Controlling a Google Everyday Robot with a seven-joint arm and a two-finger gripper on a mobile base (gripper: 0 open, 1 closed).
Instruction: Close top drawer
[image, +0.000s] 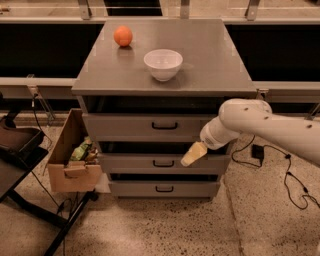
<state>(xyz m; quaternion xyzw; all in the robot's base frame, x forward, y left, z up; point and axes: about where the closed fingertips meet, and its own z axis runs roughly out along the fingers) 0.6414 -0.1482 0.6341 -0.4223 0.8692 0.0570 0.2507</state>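
Observation:
The top drawer (130, 128) is the tallest grey front of three, with a black bar handle (165, 126) at its centre. It stands a little out from the cabinet, with a dark gap above it under the tabletop; its floor is hidden. My gripper (193, 154), pale yellow on a white arm (240, 122) coming from the right, hangs just below the top drawer's right end, in front of the middle drawer (125, 163). It is open and holds nothing.
A white bowl (163, 64) and an orange (123, 36) sit on the grey tabletop (210, 65). A cardboard box (70, 160) of packets stands at the cabinet's left. A black stand (20, 150) is at far left. Cables (287, 175) lie on the floor at right.

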